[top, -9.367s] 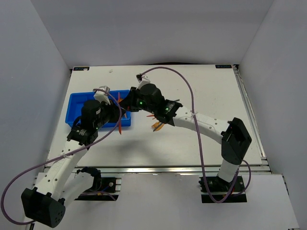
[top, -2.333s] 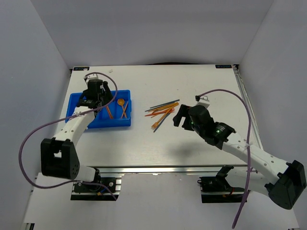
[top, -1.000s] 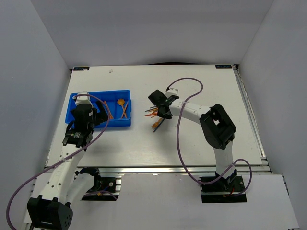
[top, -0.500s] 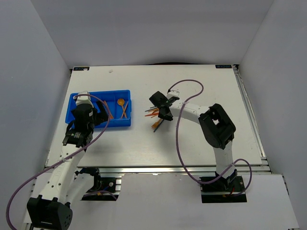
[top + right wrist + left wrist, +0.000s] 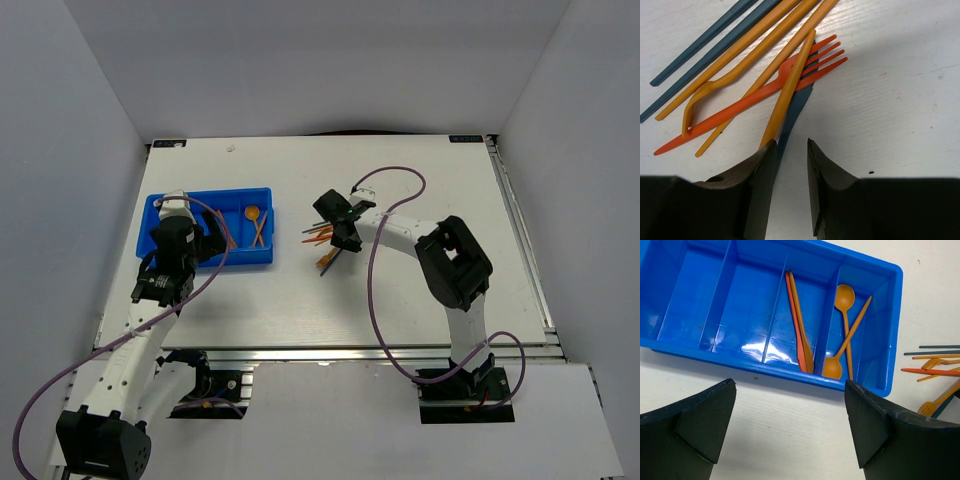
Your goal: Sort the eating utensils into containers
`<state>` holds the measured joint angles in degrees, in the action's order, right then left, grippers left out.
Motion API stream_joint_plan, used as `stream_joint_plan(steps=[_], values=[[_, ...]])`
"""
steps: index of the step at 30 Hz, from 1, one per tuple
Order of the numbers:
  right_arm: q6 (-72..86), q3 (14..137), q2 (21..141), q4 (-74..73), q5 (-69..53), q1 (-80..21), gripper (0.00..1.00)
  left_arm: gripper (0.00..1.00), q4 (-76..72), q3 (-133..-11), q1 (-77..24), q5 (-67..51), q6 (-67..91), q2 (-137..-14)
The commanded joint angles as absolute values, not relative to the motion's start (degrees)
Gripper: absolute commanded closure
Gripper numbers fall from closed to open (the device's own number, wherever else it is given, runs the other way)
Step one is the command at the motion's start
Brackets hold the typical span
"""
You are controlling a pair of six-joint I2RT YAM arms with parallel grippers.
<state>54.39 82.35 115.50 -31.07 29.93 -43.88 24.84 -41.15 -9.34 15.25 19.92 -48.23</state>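
The blue tray lies at the table's left. Two orange spoons lie crossed in its right-hand compartment, and two orange-red sticks in the one beside it. My left gripper hangs wide open over the tray's near edge, holding nothing. A loose pile of utensils lies at mid-table. My right gripper is low at the pile with a narrow bare gap between its fingers. A dark blue utensil and an orange stick run under its left finger, beside an orange-red fork.
Two dark blue sticks lie at the pile's far edge. Purple cables loop over both arms. White walls enclose the table on three sides, and a metal rail runs along its near edge.
Since a couple of seconds ago the right gripper has come in over the pile and the left one has drawn back to the tray's near edge. Over the last second both barely move.
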Motion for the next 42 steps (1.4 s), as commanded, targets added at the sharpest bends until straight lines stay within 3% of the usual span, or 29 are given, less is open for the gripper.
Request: stream_joint_plan(steps=[1, 14, 23, 31, 38, 40, 41, 42], values=[[54.8, 85.2, 116.4, -31.3, 29.5, -43.7, 0.64, 0.02, 24.1, -42.0, -9.6, 14.8, 19.4, -48.1], [56.8, 83.1, 118.8, -32.2, 26.1, -43.9, 0.64, 0.02, 24.9, -42.3, -9.6, 16.3, 19.5, -48.5], [58.8, 74.0, 113.5, -34.0, 26.1, -44.0, 0.88, 0.02, 25.3, -42.4, -9.7, 17.2, 19.7, -48.1], [57.9, 59.9, 101.4, -31.6, 27.0, -44.2, 0.92, 0.02, 25.8, -42.4, -9.7, 17.2, 20.2, -47.1], [54.0, 51.0, 95.3, -26.9, 22.8, -45.2, 0.66, 0.02, 25.8, -42.4, -9.8, 17.1, 20.3, -47.5], [54.4, 51.2, 94.6, -27.7, 22.9, -45.2, 0.66, 0.02, 26.1, -42.5, -9.8, 17.5, 20.3, -47.5], [54.8, 51.2, 94.6, -28.1, 23.3, -47.2, 0.52, 0.02, 26.0, -42.5, -9.7, 17.6, 20.3, -47.5], [55.1, 51.2, 94.5, -28.5, 23.4, -47.7, 0.51, 0.02, 25.9, -42.4, -9.8, 17.7, 20.3, -47.3]])
